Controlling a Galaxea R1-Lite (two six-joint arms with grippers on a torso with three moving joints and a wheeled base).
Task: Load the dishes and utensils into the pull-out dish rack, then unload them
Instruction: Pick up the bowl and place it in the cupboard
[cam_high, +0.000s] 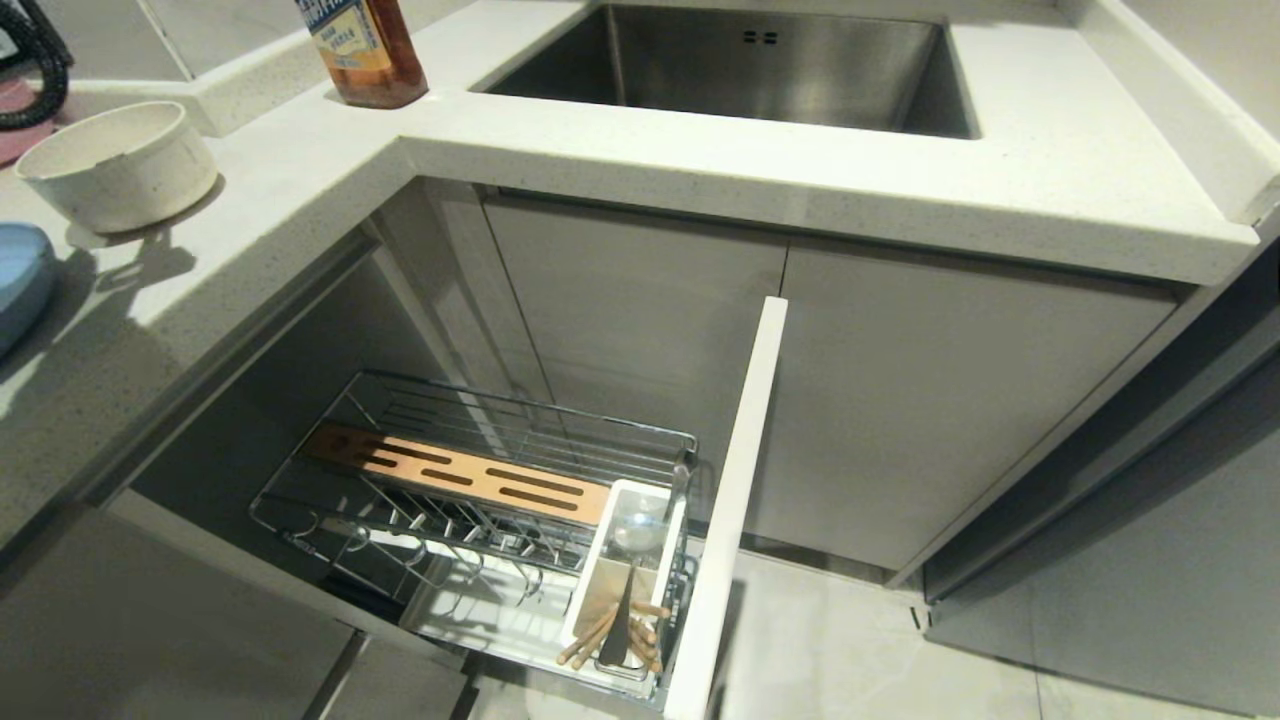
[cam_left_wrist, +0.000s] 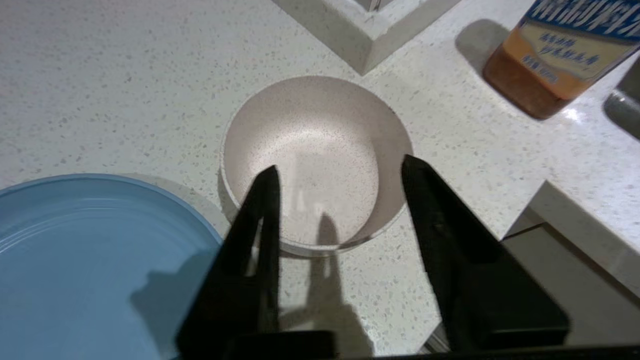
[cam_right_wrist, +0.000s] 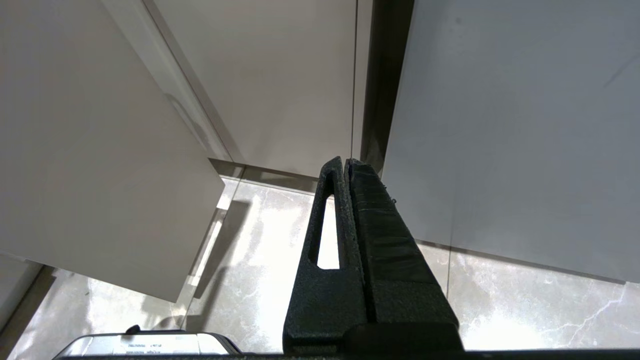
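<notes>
The cream-white bowl (cam_high: 120, 165) (cam_left_wrist: 312, 160) stands upright and empty on the counter at far left, beside the light-blue plate (cam_high: 20, 280) (cam_left_wrist: 95, 265). My left gripper (cam_left_wrist: 340, 170) hangs open above the bowl's near rim with nothing between its fingers; it is outside the head view. The pull-out dish rack (cam_high: 480, 500) stands drawn out below the counter. Its white utensil holder (cam_high: 625, 570) contains the wooden chopsticks (cam_high: 615, 630) and the metal spoon (cam_high: 640, 530). My right gripper (cam_right_wrist: 347, 162) is shut and empty, parked low over the floor.
A brown bottle (cam_high: 365, 50) (cam_left_wrist: 560, 55) stands near the sink (cam_high: 760, 65). The rack's tall pale front panel (cam_high: 735, 500) juts out toward me. Closed cabinet doors (cam_high: 900, 400) lie behind it, and the counter edge (cam_high: 250, 270) overhangs the rack.
</notes>
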